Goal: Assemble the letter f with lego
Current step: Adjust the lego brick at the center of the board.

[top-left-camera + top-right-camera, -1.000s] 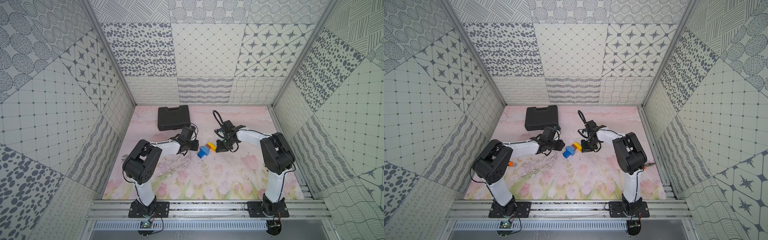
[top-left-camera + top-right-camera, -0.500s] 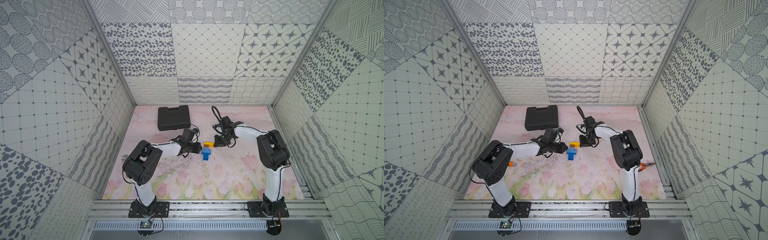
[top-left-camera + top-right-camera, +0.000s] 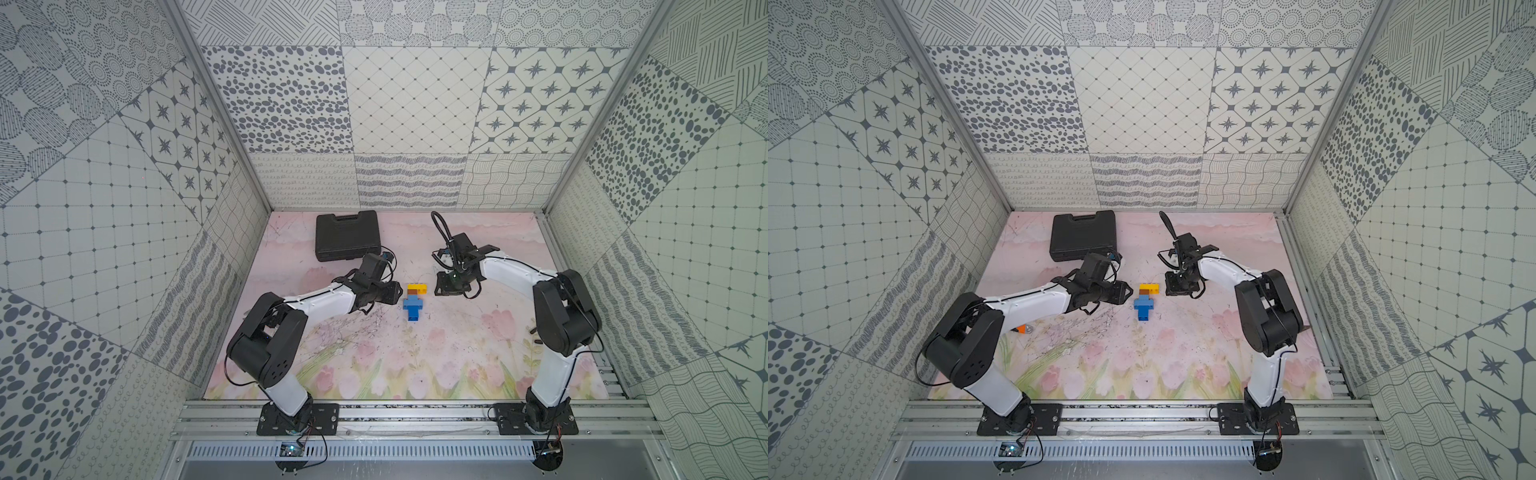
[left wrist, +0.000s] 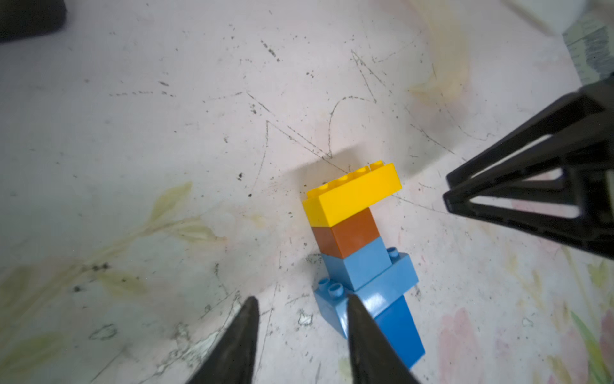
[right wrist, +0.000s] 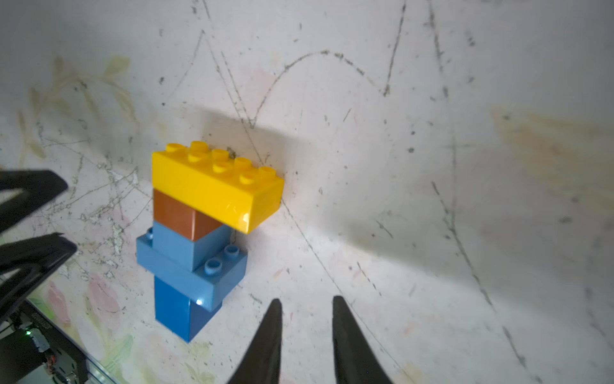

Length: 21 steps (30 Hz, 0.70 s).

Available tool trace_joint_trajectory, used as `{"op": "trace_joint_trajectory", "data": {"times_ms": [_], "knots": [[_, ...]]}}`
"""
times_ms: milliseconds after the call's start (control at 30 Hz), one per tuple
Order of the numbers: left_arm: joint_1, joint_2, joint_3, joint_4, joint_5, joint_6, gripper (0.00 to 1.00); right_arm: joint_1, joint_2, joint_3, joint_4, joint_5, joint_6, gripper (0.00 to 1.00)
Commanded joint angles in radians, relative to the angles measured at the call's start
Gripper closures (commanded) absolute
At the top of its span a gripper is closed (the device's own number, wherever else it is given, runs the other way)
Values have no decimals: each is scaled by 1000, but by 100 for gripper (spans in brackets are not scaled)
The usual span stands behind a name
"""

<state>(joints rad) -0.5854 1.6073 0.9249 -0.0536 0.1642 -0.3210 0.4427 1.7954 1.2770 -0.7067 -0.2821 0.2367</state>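
The lego is joined into the letter f [image 3: 414, 301] [image 3: 1145, 301] and lies flat mid-mat. It has a yellow end bar [image 4: 352, 196], a brown block [image 4: 349, 236], two light blue bricks [image 5: 192, 262] and a darker blue stem end [image 5: 176, 309]. My left gripper [image 4: 300, 301] [image 3: 397, 296] is open just left of the stem, and one finger crosses the light blue bar in the left wrist view. My right gripper [image 5: 305, 299] [image 3: 445, 287] is open to the letter's right, apart from it. Neither holds anything.
A black case [image 3: 347, 235] lies at the back left of the mat. An orange-handled tool [image 3: 1019, 329] peeks out beside my left arm. Patterned walls enclose the mat on three sides, and a metal rail [image 3: 415, 415] runs along the front.
Both grippers were shut at the joined bricks; now both have opened and drawn apart. The letter has turned from a slant to straight and lies free on the mat.
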Motion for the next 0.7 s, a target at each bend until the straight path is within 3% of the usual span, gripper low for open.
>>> {"op": "trace_joint_trajectory", "data": {"times_ms": [0, 100, 167, 200, 233, 367, 667], "knots": [[5, -163, 29, -201, -220, 33, 33, -4, -183, -40, 33, 107, 1, 51], [11, -259, 64, -300, -314, 31, 21, -11, -325, -84, 47, 213, -6, 26], [17, -305, 92, -353, -367, 29, 14, -27, -406, -111, 53, 261, -14, 16], [25, -323, 112, -387, -397, 16, 5, -41, -447, -129, 61, 286, -14, 11], [36, -334, 130, -427, -408, 5, 1, -55, -483, -145, 70, 306, -10, 3], [81, -363, 186, -527, -457, -35, 1, -131, -606, -190, 78, 320, -10, 2], [168, -408, 214, -523, -605, -5, 1, -195, -784, -319, 175, 558, 1, 2]]}}
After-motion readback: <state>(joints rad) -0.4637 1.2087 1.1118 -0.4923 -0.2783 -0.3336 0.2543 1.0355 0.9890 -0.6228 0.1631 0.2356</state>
